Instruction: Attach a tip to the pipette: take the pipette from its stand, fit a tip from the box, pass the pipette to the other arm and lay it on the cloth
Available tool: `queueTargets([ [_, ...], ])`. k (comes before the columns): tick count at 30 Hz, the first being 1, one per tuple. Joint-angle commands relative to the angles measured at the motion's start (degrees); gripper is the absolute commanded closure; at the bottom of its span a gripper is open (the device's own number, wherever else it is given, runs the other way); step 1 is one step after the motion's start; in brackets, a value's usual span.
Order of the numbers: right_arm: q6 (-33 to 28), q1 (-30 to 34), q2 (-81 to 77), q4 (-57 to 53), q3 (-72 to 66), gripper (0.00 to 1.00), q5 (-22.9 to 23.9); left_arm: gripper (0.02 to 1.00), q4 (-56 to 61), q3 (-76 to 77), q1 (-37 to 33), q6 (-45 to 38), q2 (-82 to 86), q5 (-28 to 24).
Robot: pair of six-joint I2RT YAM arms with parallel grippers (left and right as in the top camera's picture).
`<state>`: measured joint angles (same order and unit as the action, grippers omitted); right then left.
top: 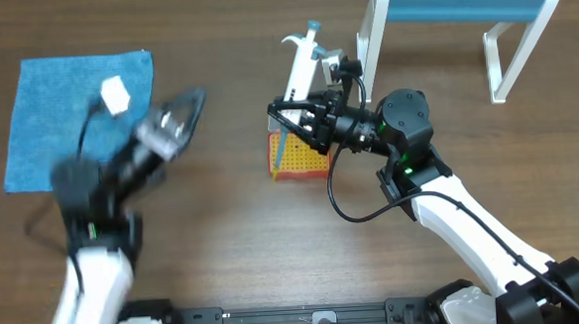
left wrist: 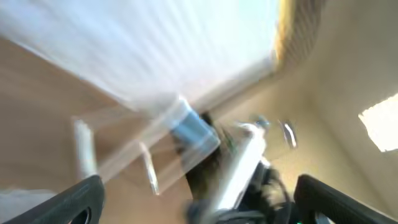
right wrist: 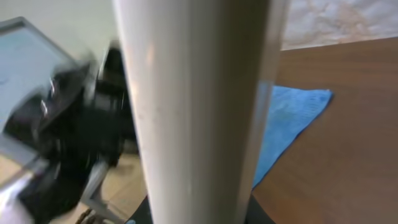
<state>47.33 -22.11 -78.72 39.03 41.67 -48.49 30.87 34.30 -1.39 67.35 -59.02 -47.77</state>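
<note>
The pipette [top: 303,72] is held by the right gripper [top: 302,122], whose fingers are closed round its white barrel. Its lower end is placed over the tip box [top: 294,160]; whether a tip is seated cannot be told. The left gripper [top: 181,112] is seen between the blue cloth [top: 55,130] and the tip box, fingers spread apart with nothing between them.

The pipette is judged light, rigid and smooth, so slipping is to be expected under a loose hold. For the handover a grip on the mid-barrel is advised, away from the plunger and the delicate tip end.

A wood-grain tabletop [top: 235,254] serves as the surface. A small white block [top: 115,94] on the left arm is seen above the cloth, and the blue-and-white stand [top: 460,2] is set at the far right. A pale mottled backdrop [right wrist: 336,18] is seen beyond the table edge.
</note>
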Motion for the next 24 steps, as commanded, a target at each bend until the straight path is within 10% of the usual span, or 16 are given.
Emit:
queueTargets([
  [1,0.0,0.3,0.6,0.4,0.7,0.919,-6.2,0.148,0.5,27.4,7.6,-4.2,-26.9,-36.6],
  [7,0.0,0.3,0.6,0.3,0.7,0.921,-6.7,0.141,1.0,39.3,17.6,-4.3,-38.3,-42.1],
  [10,0.0,0.3,0.6,0.3,0.7,0.921,-6.7,0.308,1.1,39.3,17.7,-4.3,-38.2,-43.5],
  [24,0.3,2.9,0.6,0.3,0.7,0.917,-11.6,0.371,1.1,39.3,15.6,-6.8,-38.3,-42.4],
])
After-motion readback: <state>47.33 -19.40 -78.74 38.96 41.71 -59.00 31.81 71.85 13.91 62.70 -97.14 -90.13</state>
